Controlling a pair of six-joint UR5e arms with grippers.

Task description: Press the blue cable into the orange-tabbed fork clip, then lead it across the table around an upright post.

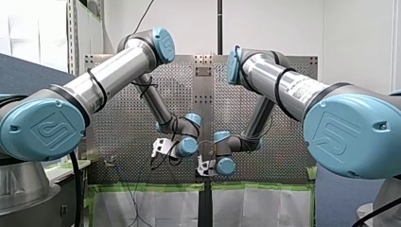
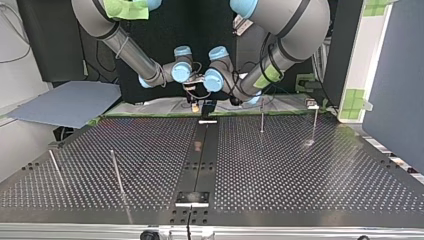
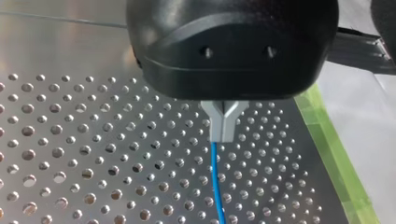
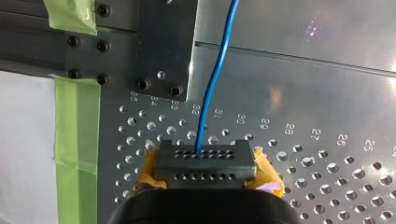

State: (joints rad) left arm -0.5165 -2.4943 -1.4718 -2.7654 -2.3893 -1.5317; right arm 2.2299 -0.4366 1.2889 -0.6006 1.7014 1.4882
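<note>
Perforated metal table (image 2: 300, 170) fills the top view. Both arms meet over the middle of its far edge, close to each other.

In the left wrist view, the left gripper (image 3: 224, 128) has its metal fingers pressed together on the cable (image 3: 215, 177), which runs out from their tips over the holes. In the right wrist view, the right gripper (image 4: 205, 163), with yellow pads at its sides, looks closed. The cable (image 4: 212, 84) ends at its fingers, so it appears to be pinched there too.

I cannot pick out the orange-tabbed clip in any view. Two posts (image 2: 262, 119) (image 2: 315, 122) stand at the top view's right and two more at its left, all well apart from the grippers.

By my reading, the cable is not yet seated and the step in hand is carrying it to the clip. To do that well:

- Keep both pinches firm and the span between the grippers short and lightly taut.
- Lay the span square across the fork's slot and press straight down, not at a slant.
- Slack would let the cable ride over a prong, and too much pull could drag it through the metal fingers.
- Loosen either grip only when the cable sits fully in the clip.
</note>
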